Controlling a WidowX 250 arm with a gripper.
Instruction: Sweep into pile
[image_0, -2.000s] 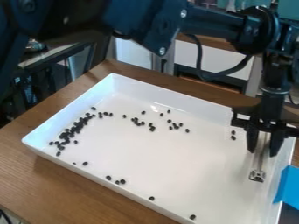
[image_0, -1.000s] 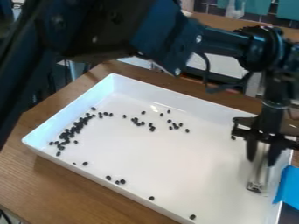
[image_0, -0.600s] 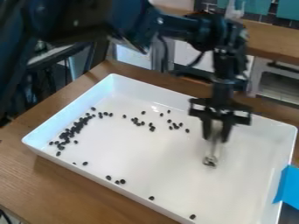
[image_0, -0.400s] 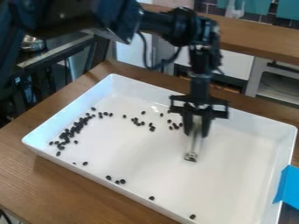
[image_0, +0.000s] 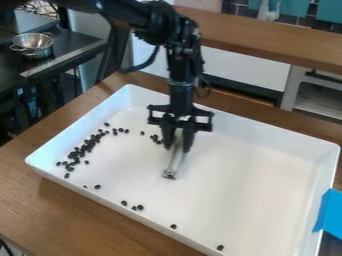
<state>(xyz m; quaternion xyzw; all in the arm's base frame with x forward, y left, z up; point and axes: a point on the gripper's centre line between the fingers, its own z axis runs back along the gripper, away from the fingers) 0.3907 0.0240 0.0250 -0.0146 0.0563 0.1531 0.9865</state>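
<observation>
A: Item one, the gripper (image_0: 178, 145)?
B: One, black, two-fingered, upright over the white tray (image_0: 267, 134); jaws narrowed on a slim metal bar (image_0: 174, 162), its foot hanging below them.
A: Item two, small black beans (image_0: 89, 142)?
B: One dense band, well left of the jaws in the view; a few loose, just beside the left-hand jaw; a sparse row, nearer the camera than the jaws, along the near wall.
A: Surroundings?
B: Wooden table (image_0: 40, 210), one, beneath all; blue piece (image_0: 327, 212), one, well right of the jaws, at the tray's edge.
</observation>
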